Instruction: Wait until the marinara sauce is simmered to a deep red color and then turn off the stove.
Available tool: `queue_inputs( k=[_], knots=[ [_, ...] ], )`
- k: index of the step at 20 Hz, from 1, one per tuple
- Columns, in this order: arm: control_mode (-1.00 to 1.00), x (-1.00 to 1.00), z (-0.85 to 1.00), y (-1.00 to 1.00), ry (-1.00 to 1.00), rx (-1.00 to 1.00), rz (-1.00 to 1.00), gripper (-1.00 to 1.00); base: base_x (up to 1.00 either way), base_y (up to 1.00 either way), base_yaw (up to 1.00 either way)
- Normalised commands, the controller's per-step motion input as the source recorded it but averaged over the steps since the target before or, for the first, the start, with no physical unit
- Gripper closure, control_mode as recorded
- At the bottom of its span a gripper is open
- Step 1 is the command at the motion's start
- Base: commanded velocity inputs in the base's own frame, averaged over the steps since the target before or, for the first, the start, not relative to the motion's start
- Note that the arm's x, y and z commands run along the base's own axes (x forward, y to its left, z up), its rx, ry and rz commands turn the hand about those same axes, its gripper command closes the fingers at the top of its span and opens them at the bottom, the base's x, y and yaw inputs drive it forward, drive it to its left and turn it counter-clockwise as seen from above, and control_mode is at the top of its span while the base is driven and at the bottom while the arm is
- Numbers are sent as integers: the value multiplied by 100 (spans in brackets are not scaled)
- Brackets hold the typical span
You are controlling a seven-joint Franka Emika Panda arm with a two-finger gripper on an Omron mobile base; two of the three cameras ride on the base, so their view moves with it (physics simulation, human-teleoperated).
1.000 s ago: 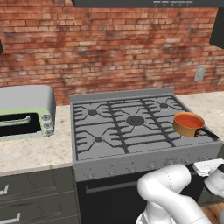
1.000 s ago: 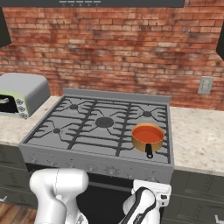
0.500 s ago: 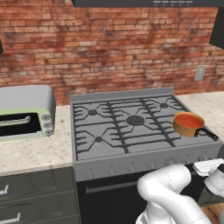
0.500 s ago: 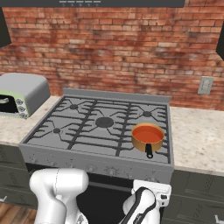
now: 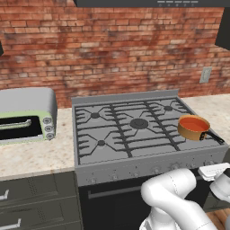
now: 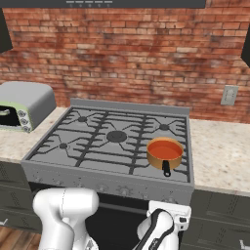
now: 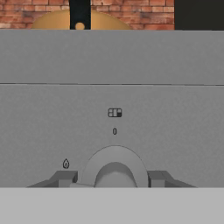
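A red brick wall (image 5: 112, 54) runs behind everything, with a pale outlet plate (image 6: 229, 95) set into it on the right and a dark hood edge (image 5: 148, 2) along the top. Below it a speckled beige counter (image 6: 219, 156) stretches to both sides, over dark grey drawers (image 5: 36, 202).

The stove (image 5: 134, 130) sits in the middle of the counter: grey steel, dark grates over five burners, a row of small knobs along its front and a black oven door underneath. On the counter to its left stands a grey-and-green toaster oven (image 5: 27, 114), apart from the stove.

A small copper-orange saucepan (image 6: 165, 154) rests on the front right burner, its dark handle pointing toward the stove's front edge. The marinara sauce (image 6: 165, 151) fills it as a smooth orange-red disc.

The white arm (image 5: 175, 197) bends low in front of the oven door, its hand below the knob row at the right end.

The hand view adds what the base cameras miss. It looks straight at the grey front panel (image 7: 175, 122), with a round knob (image 7: 114, 168) close at the bottom, a small burner diagram, a "0" mark above it and a flame mark to its left. The gripper (image 7: 114, 179) has a dark finger on each side of that knob, jaws narrow around it; whether the pads touch it I cannot tell. Over the panel's top edge the saucepan's rounded side and dark handle show against the brick
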Motion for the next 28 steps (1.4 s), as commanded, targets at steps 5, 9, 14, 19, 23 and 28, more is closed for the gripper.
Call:
queue_inputs(
  k=[5,9,14,19,23,28],
  knots=[
    [-100,0,0,0,0,0,0,100,0,0,0],
    [-100,0,0,0,0,0,0,100,0,0,0],
    [-100,0,0,0,0,0,0,100,0,0,0],
    [-100,0,0,0,0,0,0,100,0,0,0],
    [-100,0,0,0,0,0,0,100,0,0,0],
    [-100,0,0,0,0,0,0,100,0,0,0]
  ],
)
